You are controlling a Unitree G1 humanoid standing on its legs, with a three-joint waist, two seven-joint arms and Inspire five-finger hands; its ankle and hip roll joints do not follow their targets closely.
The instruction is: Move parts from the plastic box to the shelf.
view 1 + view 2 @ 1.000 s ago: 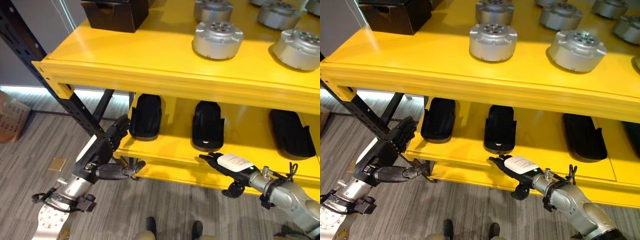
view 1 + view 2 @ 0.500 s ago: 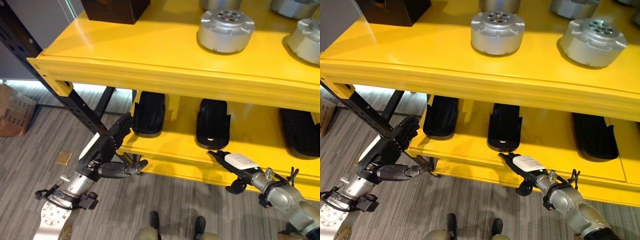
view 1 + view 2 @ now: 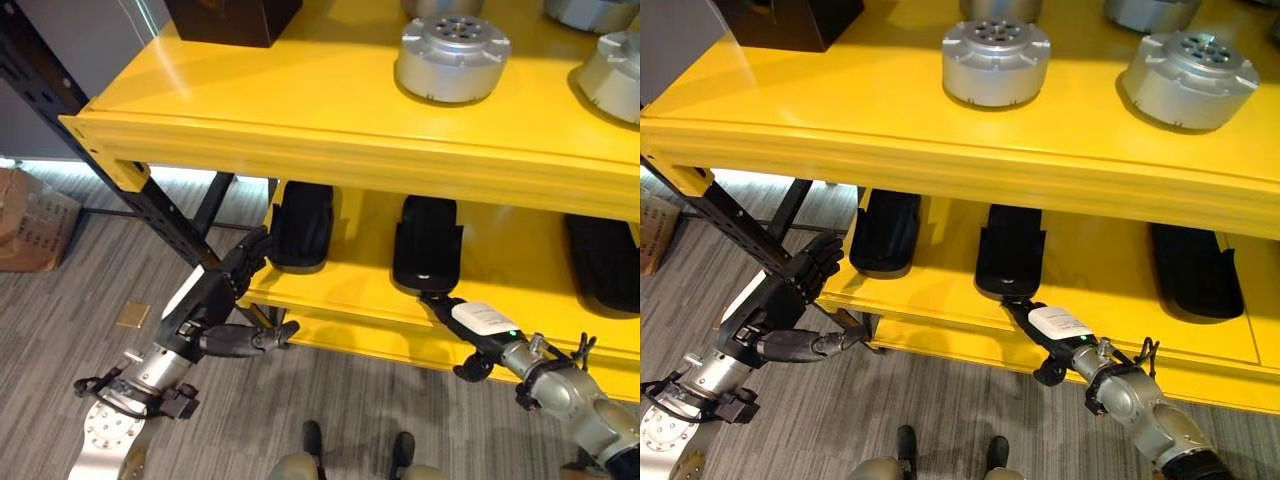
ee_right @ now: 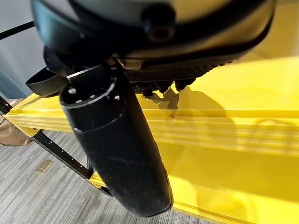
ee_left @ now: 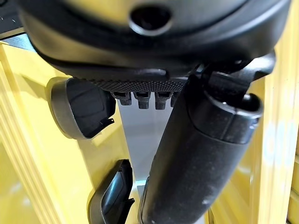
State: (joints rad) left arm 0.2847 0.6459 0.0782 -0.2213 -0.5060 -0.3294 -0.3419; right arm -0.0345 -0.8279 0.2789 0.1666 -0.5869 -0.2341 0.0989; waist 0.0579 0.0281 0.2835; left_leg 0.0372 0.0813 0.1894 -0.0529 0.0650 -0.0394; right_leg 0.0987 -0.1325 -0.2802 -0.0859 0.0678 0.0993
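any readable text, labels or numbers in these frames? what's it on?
None can be read.
Cardboard box on the floor, left of the shelf: dark print, too small to make out.
White cover on the right hand: bears no print that I can see.

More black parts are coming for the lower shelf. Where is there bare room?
Lower shelf: bare between the middle part and the right part. The gap between the left part and the middle one is narrower. The right hand crowds the middle part's front.

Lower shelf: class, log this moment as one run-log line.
left hand: open, empty, by lower shelf corner | right hand: open, fingertips at middle black part | black parts on lower shelf; silver parts on upper shelf
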